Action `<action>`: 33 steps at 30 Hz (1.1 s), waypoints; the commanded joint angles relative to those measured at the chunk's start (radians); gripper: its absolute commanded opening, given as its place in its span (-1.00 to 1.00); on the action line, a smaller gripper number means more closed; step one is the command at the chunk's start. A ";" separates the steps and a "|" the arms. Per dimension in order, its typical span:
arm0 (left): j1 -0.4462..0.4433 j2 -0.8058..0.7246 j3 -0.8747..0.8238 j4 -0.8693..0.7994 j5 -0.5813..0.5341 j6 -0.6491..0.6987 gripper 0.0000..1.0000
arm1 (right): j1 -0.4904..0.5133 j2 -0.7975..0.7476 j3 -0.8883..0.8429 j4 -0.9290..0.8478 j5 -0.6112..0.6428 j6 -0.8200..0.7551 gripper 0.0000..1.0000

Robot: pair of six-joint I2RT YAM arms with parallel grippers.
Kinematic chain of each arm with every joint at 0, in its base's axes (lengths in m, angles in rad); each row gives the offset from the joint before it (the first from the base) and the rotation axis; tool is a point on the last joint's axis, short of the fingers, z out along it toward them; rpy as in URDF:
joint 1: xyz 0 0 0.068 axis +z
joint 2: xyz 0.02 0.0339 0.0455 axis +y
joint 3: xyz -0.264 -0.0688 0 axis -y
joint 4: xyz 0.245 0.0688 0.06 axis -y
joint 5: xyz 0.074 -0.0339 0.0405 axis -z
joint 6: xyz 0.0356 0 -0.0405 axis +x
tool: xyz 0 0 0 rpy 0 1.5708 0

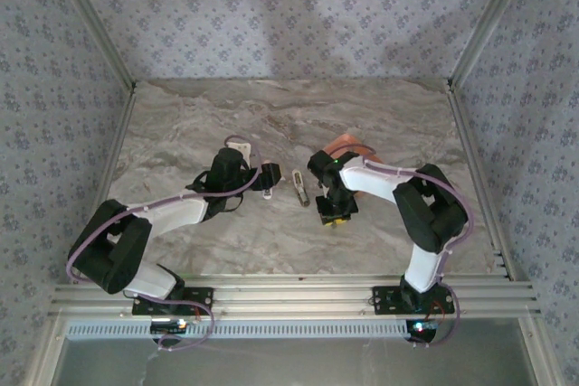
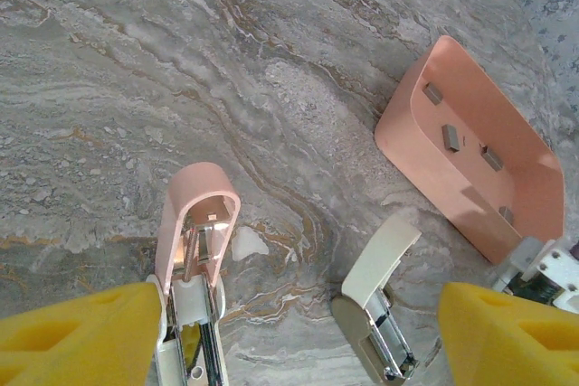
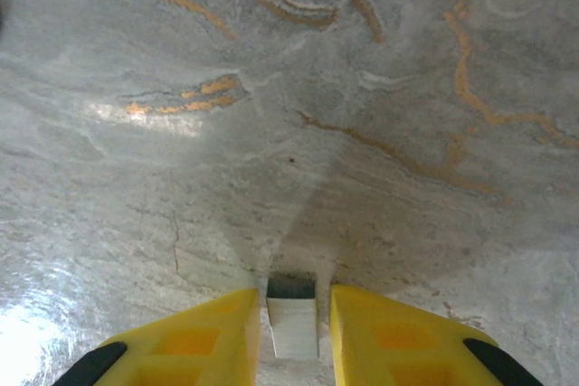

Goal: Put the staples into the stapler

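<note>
Staples [image 2: 450,137] lie loose in the salmon tray [image 2: 425,155], beyond and to the right of the stapler [image 2: 199,219] in the left wrist view. One more pale, dark-tipped staple strip [image 3: 291,324], as I judge it, sits not yet gripped between the narrowed fingers of the right claw [image 3: 291,296], its long axis running out along the fingers towards the marble table [image 3: 271,88]. The stapler lies open, its metal channel running lengthwise with the pink nose pointing away from the left claw [image 2: 298,314]. That claw is spread wide and holds nothing, and it is the nearer one. From above, the right claw [image 1: 332,216] is near the stapler's right, so the strip likely must travel left and turn parallel to the channel.
</note>
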 commanded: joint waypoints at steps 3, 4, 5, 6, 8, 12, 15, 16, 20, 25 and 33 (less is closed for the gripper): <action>0.001 -0.030 -0.011 -0.004 -0.011 0.021 0.60 | 0.009 0.029 0.010 0.015 0.025 0.024 -0.52; 0.001 -0.029 -0.012 -0.004 -0.011 0.020 0.60 | 0.009 0.035 0.008 0.019 0.034 0.029 -0.54; 0.001 -0.029 -0.012 -0.005 -0.010 0.020 0.60 | 0.011 0.038 0.003 0.028 0.042 0.033 -0.55; 0.001 -0.029 -0.013 -0.004 -0.010 0.021 0.60 | 0.013 0.040 -0.003 0.037 0.054 0.039 -0.58; 0.001 -0.032 -0.016 -0.005 -0.010 0.020 0.60 | 0.021 0.036 -0.016 0.057 0.070 0.051 -0.61; 0.001 -0.049 -0.025 -0.008 -0.012 0.023 0.60 | 0.036 -0.009 -0.050 0.107 0.094 0.084 -0.63; 0.001 -0.068 -0.031 -0.016 -0.015 0.028 0.60 | 0.042 -0.064 -0.074 0.140 0.130 0.112 -0.65; 0.001 -0.074 -0.032 -0.022 -0.015 0.030 0.60 | 0.046 -0.085 -0.084 0.154 0.144 0.122 -0.65; 0.002 -0.085 -0.031 -0.039 -0.007 0.036 0.61 | 0.058 -0.168 -0.140 0.226 0.175 0.162 -0.65; 0.000 -0.087 -0.042 -0.032 0.000 0.020 0.61 | 0.082 -0.255 -0.205 0.313 0.223 0.211 -0.65; -0.005 -0.117 -0.051 -0.047 -0.004 0.032 0.61 | 0.127 -0.376 -0.285 0.410 0.295 0.241 -0.64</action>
